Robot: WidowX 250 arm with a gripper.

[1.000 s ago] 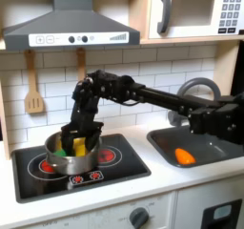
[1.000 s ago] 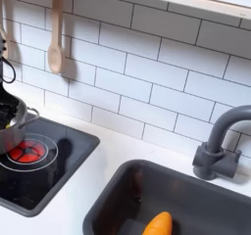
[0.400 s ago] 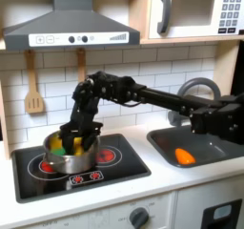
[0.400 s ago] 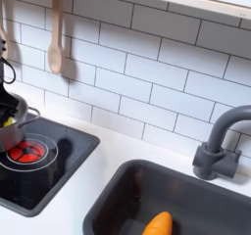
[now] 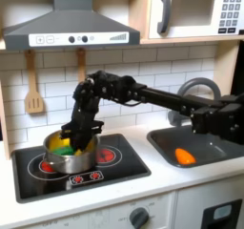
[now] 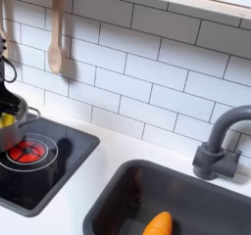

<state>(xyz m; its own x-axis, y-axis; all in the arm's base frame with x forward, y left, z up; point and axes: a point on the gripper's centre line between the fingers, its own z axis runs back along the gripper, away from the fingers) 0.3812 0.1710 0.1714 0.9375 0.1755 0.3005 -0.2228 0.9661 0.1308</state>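
In the first exterior view, the gripper (image 5: pixel 76 135) hangs down into the silver pot (image 5: pixel 69 156) on the black stovetop (image 5: pixel 114 171), by a yellow and a green thing in it; I cannot tell whether its fingers are spread or pinching. An orange carrot (image 5: pixel 184 156) lies in the sink (image 5: pixel 205 149), well apart.

In the second exterior view, the pot (image 6: pixel 12 131) sits at the second exterior view's left edge beside a red burner (image 6: pixel 26 152); the carrot (image 6: pixel 157 224) lies in the sink (image 6: pixel 127 195) below the grey faucet (image 6: pixel 221 141). A wooden spoon (image 6: pixel 56 33) hangs on the tiles.
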